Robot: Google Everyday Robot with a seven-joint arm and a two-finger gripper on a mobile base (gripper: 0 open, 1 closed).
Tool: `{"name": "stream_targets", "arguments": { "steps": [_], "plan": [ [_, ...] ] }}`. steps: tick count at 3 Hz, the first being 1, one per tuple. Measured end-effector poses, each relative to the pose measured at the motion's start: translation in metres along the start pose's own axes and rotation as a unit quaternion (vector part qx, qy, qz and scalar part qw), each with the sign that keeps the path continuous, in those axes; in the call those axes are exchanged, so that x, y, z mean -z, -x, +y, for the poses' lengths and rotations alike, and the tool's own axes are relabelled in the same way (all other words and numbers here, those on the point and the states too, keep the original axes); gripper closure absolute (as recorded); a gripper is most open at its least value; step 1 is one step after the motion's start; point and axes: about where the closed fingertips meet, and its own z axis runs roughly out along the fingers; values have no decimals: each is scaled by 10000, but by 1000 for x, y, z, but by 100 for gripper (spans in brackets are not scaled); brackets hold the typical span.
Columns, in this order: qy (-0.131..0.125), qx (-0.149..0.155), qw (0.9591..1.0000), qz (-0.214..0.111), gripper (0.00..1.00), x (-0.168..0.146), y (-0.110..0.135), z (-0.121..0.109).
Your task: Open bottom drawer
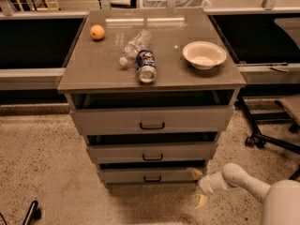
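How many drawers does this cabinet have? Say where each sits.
3: top drawer under the tabletop, middle drawer below it, bottom drawer nearest the floor, with the gripper at its right end.

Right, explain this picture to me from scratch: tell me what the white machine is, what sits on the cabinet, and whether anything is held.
There is one picture, from a camera looking down at the front of a grey cabinet. The white tube at lower right is the robot's single arm. Its gripper, a two-finger clamp, is low beside the right end of the bottom drawer, the one it should pull open. Its fingers are spread and hold nothing. Above that are the middle drawer and the top drawer. On the cabinet's top lie an orange, a clear plastic bottle and a can, both on their sides, and a white bowl. A chair's wheeled base stands at right.
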Motion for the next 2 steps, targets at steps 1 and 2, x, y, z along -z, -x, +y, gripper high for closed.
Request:
{"name": "stream_targets", "arguments": {
  "steps": [1, 2],
  "plan": [
    [-39, 158, 9997, 184, 0, -12, -8, -17],
    [-153, 98, 9993, 341, 0, -19, -22, -33]
  ]
}}
